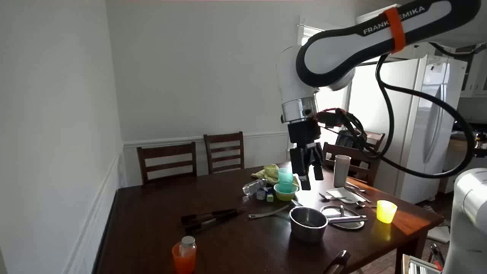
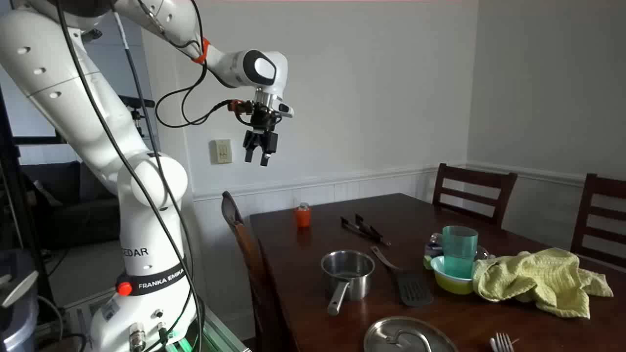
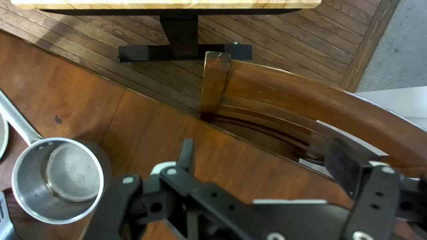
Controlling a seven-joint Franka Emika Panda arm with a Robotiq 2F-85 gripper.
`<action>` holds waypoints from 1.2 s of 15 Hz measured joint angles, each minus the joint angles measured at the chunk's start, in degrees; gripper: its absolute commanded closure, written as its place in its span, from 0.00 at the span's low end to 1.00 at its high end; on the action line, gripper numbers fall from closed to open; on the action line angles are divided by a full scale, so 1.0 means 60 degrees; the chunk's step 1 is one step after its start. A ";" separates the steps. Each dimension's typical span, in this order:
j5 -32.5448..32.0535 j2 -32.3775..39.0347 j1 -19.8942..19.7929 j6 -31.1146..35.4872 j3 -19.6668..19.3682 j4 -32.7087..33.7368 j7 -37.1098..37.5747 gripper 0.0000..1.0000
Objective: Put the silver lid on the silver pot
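Observation:
The silver pot stands upright on the dark table; it also shows in an exterior view and at the left of the wrist view. Its inside is bare. The silver lid lies flat on the table beside the pot, its handle up, partly behind the pot's handle. It also shows at the bottom of an exterior view, cut by the frame. A sliver of it shows at the wrist view's left edge. My gripper is open and empty, high above the table; its spread fingers show in the wrist view.
A chair stands at the table edge under the gripper. A spatula lies by the pot. Tongs, an orange cup, a teal cup, a yellow towel and a yellow cup are on the table.

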 measured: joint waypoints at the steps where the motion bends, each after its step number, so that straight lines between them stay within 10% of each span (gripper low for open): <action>1: 0.0000 0.0000 0.0000 0.0000 0.0000 0.0000 0.0000 0.00; 9: -0.0152 0.0096 -0.0263 0.0036 -0.0077 -0.0048 0.0228 0.00; 18: -0.2167 0.1005 -0.3287 0.1828 -0.2294 -0.0988 0.0700 0.00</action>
